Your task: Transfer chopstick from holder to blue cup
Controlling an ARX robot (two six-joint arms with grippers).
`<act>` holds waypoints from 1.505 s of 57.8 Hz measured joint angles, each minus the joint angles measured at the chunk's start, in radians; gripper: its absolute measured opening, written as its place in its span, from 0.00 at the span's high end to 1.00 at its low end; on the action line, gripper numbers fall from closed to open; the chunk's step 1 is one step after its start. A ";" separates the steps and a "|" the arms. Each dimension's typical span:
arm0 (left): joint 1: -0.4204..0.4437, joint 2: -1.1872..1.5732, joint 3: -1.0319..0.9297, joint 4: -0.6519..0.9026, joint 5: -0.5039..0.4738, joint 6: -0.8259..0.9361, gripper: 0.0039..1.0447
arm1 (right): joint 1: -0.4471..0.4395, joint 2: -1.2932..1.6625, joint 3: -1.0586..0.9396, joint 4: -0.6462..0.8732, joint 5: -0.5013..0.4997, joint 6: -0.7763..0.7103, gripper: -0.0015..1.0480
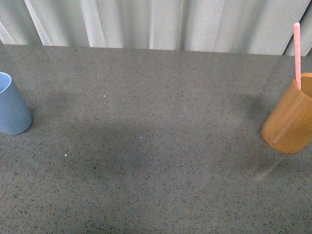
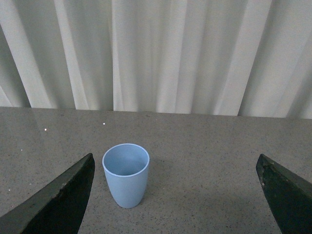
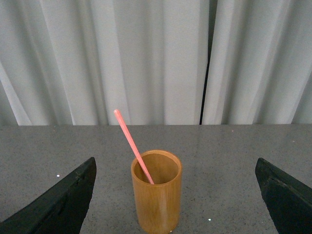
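The light-blue cup (image 1: 12, 106) stands upright at the table's far left, empty inside in the left wrist view (image 2: 126, 173). At the far right stands the orange-brown holder (image 1: 291, 117) with the salmon-pink chopstick (image 1: 297, 53) leaning in it and rising well above its rim. My left gripper (image 2: 175, 195) is open, its dark fingers (image 2: 58, 200) spread wide, the cup ahead of it near one finger. My right gripper (image 3: 175, 195) is open too, with the holder (image 3: 156, 192) and chopstick (image 3: 132, 144) ahead between its spread fingers (image 3: 285, 197), untouched. Neither arm shows in the front view.
A dark speckled tabletop (image 1: 156, 146) stretches between cup and holder. Pale pleated curtains (image 1: 156, 22) hang behind the table's far edge.
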 joint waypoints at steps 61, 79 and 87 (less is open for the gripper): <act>0.000 0.000 0.000 0.000 0.000 0.000 0.06 | 0.000 0.000 0.000 0.000 0.000 0.000 0.10; -0.017 0.305 0.103 -0.220 -0.242 -0.207 0.06 | 0.000 0.000 0.000 0.000 0.000 0.000 0.10; 0.120 0.502 0.195 -0.113 -0.112 -0.194 0.06 | 0.000 0.000 0.000 0.000 0.000 0.000 0.10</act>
